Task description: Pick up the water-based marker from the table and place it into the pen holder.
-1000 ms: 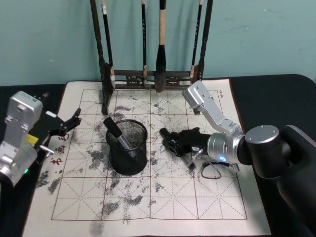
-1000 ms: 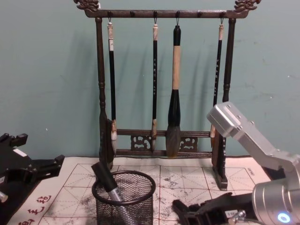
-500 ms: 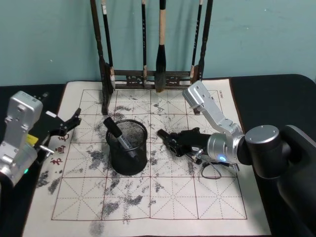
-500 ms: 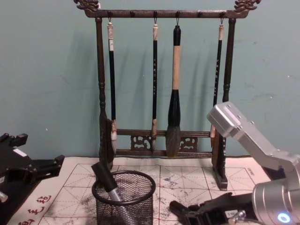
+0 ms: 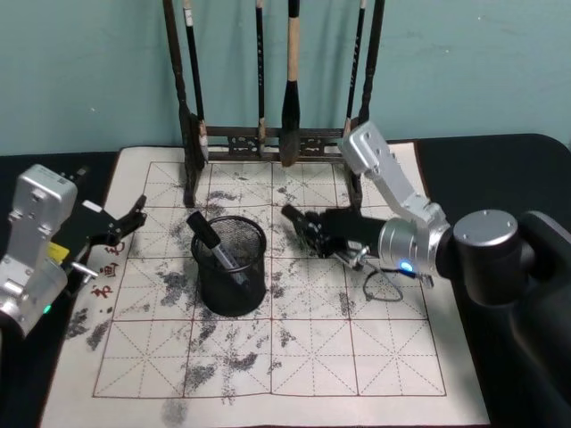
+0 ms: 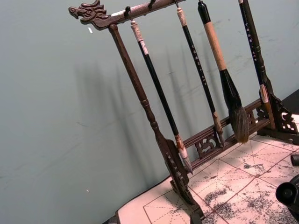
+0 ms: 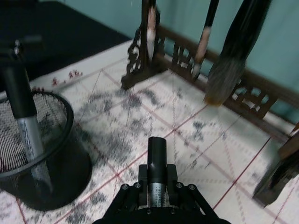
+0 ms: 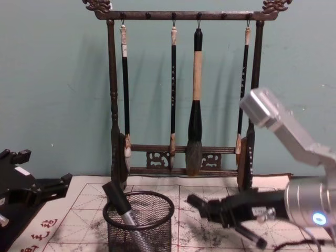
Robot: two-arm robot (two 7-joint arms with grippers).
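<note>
Teal wall backs a flat dark table covered by a white, red-gridded, ink-stained calligraphy mat. We see the right arm reaching in from the right side. Its silver link is folded up and back, and its wrist is turned so that the black right gripper lies roughly level, points toward the robot's left and is held clear of the mat. Its two fingers are closed to a narrow gap around a water-based marker with a black cap and silver barrel. The cap juts out ahead of the fingertips and the barrel is clamped between them. So we find the marker off the table, in the gripper's grasp, and not yet in the cup.

Ahead of the gripper's tip and to its left, near but apart, the small round black wire-mesh pen holder stands upright on the mat. In the chest view the tip is about level with the holder's thick rim. A second black-capped marker leans inside the holder, against the rim on the side far from the gripper.

Beyond the gripper, at the mat's far edge, stands the tall dark wooden brush rack with carved ends, with four brushes hanging from its top bar. The arm's folded link sits just in front of the rack's right post.

Well to the left of the right gripper, past the holder, the left gripper hangs idle over the mat's left margin on its silver left arm, pointing inward.
</note>
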